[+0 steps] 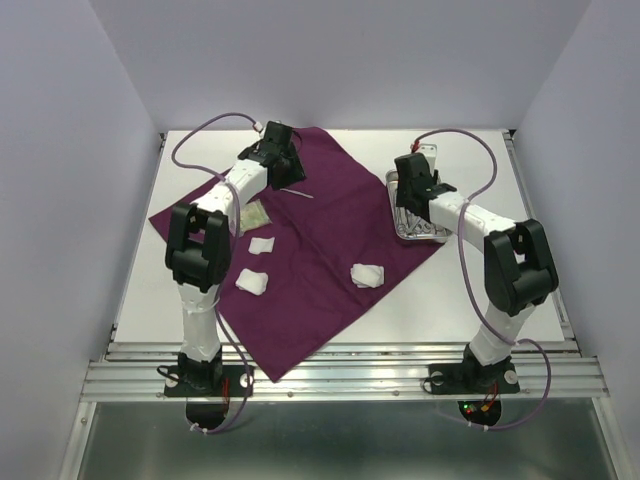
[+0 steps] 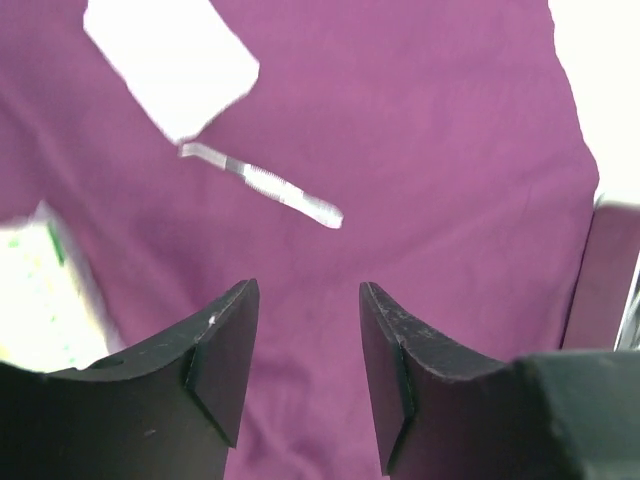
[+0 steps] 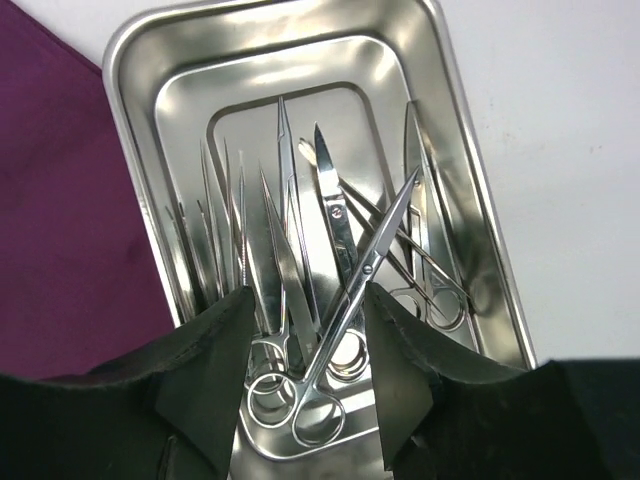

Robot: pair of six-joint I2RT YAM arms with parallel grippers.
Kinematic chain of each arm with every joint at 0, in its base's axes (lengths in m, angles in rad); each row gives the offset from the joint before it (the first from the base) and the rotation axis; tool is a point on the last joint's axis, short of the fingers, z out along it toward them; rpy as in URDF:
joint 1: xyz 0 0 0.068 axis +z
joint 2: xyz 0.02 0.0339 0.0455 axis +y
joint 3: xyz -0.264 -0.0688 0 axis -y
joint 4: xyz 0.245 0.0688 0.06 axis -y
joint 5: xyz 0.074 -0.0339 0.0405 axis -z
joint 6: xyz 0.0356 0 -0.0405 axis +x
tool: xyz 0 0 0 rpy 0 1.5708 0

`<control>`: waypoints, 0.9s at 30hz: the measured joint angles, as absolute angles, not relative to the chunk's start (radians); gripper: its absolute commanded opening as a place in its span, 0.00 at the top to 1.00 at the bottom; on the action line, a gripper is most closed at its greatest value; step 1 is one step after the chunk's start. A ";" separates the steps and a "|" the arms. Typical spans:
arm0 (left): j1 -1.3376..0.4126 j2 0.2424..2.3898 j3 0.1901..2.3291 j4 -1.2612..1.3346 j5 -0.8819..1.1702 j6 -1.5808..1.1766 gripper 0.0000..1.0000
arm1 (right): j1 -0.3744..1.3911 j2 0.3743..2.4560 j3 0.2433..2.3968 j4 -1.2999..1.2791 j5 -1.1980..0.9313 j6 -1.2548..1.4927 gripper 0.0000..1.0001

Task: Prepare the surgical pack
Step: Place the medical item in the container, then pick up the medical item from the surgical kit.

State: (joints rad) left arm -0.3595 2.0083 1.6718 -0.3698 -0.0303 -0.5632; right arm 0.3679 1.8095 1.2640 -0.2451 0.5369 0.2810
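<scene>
- Top external view: the cloth (image 1: 320, 260) is spread flat on the table (image 1: 480, 300), seemingly as the wrapping base. Three gauze wads (image 1: 367, 274) are scattered on it, and the tray (image 1: 420, 240) is set at its right corner.
- The left gripper (image 2: 305, 295) is held above the cloth, jaws parted, with nothing between them. One slim instrument (image 2: 265, 183) lies ahead on the cloth, apart from the fingers (a likely next pick).
- The right gripper (image 3: 305, 293) is hung low over the tray's near end, jaws open. Scissors (image 3: 345, 300) are seen beneath the gap, unclamped, piled with other instruments.
- The steel is gathered in the tray, presumably so it can be wrapped as one bundle. The stray instrument and the wads are judged not yet packed.
</scene>
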 measured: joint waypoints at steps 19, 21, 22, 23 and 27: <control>-0.368 2.308 1.989 -0.528 -0.173 -0.620 0.51 | 0.368 1.634 1.175 -0.253 0.493 0.353 0.46; -0.372 2.323 1.998 -0.540 -0.199 -0.635 0.51 | 0.368 1.634 1.175 -0.253 0.488 0.356 0.46; -0.373 2.327 1.998 -0.543 -0.208 -0.640 0.51 | 0.368 1.634 1.175 -0.253 0.486 0.356 0.46; -0.376 2.334 1.998 -0.548 -0.220 -0.648 0.51 | 0.368 1.634 1.175 -0.253 0.485 0.356 0.46; -0.391 2.343 2.000 -0.556 -0.248 -0.669 0.51 | 0.368 1.634 1.175 -0.253 0.469 0.356 0.46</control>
State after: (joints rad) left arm -0.3908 2.3432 2.0003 -0.5556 -0.2478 -0.6693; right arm 0.3679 1.6344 1.1751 -0.2531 0.4694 0.3565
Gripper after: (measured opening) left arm 0.494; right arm 0.538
